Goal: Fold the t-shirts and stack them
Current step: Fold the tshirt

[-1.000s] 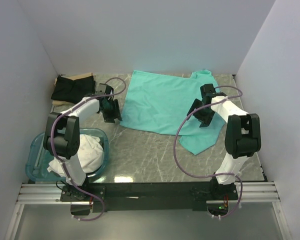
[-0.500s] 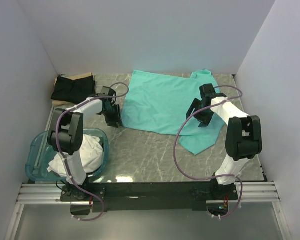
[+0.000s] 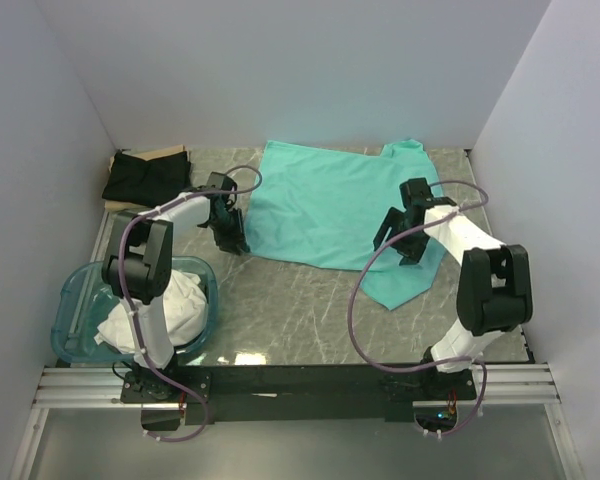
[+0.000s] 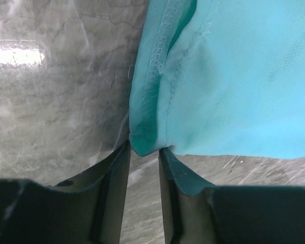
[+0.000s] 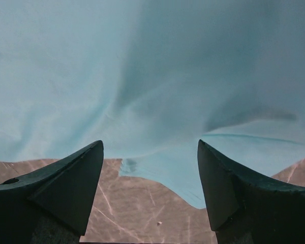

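Left hand: narrow, fingertips either side of the hemmed corner of the mint-teal t-shirt, lower centre of the left wrist view. Corner touching both tips. Firm pinch or mere contact: cannot tell. Bare marbled desk to the left of the hem.

Right hand: wide, nothing held, poised over the shirt's near edge. Cloth rumpled into a shallow ridge just ahead of the tips.

Step in hand, by judgement: taking two edge grips for the first fold.
- Seat the hem deeper between the left fingers before lifting; a tip-only hold on thin knit looks likely to slip.
- Bring the right hand down on the edge at a matching point.
- Raise both together with the cloth taut between them, to avoid a skewed crease.

Shirt in the top view: spread flat at upper centre of the frame, left hand at its lower left corner, right hand over its right part. Long axis roughly left to right, dropping into a lobe at lower right. Small tab at the upper right edge, sleeve or collar, cannot tell, so neck direction unsure.

Further out: black t-shirt at upper left on a tan cardboard sheet. White t-shirts heaped in a blue plastic tub at lower left.
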Controlling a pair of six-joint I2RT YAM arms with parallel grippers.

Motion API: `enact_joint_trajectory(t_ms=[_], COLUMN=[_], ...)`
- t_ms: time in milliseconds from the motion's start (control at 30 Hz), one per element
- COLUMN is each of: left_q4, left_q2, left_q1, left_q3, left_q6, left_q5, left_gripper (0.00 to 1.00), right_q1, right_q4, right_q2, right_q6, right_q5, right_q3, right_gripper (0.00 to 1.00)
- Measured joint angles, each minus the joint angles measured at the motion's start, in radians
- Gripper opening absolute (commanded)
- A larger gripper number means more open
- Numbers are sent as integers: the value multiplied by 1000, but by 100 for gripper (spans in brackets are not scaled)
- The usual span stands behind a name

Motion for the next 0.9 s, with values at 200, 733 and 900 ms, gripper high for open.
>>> enact_joint_trajectory(t_ms=[200, 733, 900], left_q4=[10, 23, 23], left_q2=[16, 67, 68], left_q1=[0, -1, -1], left_q3=[8, 93, 95], left_q6=[-10, -29, -29], left_q5=[11, 45, 50], left_gripper=[1, 0, 0], right_q1=[7, 7, 7], right_q4=[-18, -96, -76], right_q2=[-122, -294, -264], right_q6=[2, 78, 97], right_q5=[10, 38, 42], right_q3=[-129, -353, -360], right_gripper=[81, 64, 51])
